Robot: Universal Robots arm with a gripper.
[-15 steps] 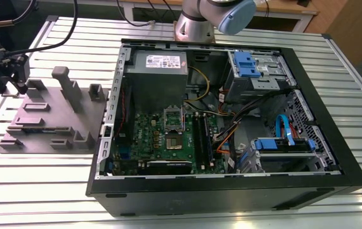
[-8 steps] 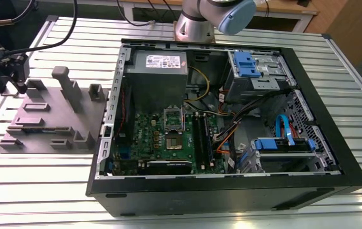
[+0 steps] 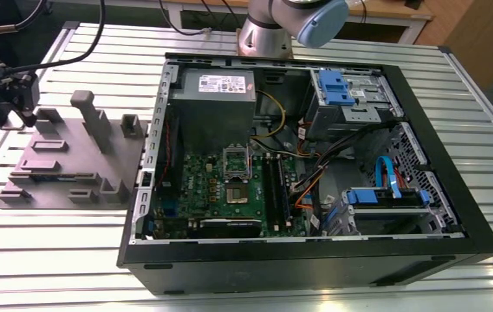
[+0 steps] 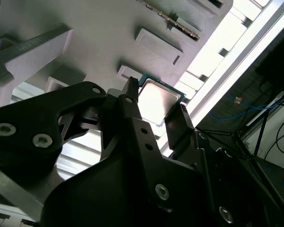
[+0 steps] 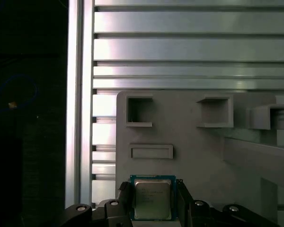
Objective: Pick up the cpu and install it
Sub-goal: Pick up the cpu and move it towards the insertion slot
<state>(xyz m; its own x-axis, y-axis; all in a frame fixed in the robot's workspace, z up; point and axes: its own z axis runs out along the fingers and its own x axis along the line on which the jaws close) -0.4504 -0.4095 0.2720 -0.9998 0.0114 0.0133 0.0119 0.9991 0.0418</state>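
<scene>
Hand (image 5: 153, 189) pinching cpu (image 5: 152, 198) by both sides atop grey block (image 5: 203, 151); raised pockets (image 5: 139, 112) nearby.

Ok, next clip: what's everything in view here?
cpu: one, silver, at the fixture block
fixture block: one, grey-mauve, exterior view's left of the case
computer case: one, black, open, mid-table
power supply: one, grey, inside the case
motherboard: one, green, inside the case
table: one, silver slats, under everything
arm: one, silver and blue, at the case's far side
tool: one, black, astride the cpu
</scene>
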